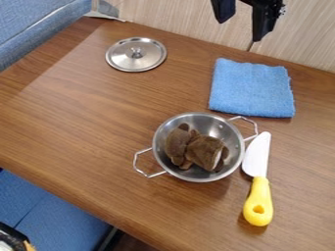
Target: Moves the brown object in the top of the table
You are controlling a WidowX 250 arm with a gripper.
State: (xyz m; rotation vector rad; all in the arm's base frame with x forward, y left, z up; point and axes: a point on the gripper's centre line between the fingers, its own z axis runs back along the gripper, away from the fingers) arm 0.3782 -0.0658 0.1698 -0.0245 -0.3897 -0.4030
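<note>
So, a wood-grain table (98,122) is seen at a slant, backed by a pale striped panel (177,17) and flanked by blue seats (33,24), and everything else can be placed off the metal pot (159,157). The pot itself is left uncovered, with its two wire handles (136,164) stuck out on opposite sides.

The black gripper (240,30) is held up well beyond the pot, toward the panel, and a bit to its right. Its fingers are spread wide, and nothing is pinched between them.

A blue cloth (252,89), folded into a rough square, is laid flat beyond the pot and slightly to the right. A toy knife is set just beside the pot's right side, with its white blade (257,154) pointed away from the camera and its yellow handle (259,201) toward it. The round metal lid (150,55) is put down well apart from the pot, beyond it and to the left, knob up.

The brown object (204,149), kinda lumpy and soft-looking with a small whitish patch, is nestled inside the pot.
</note>
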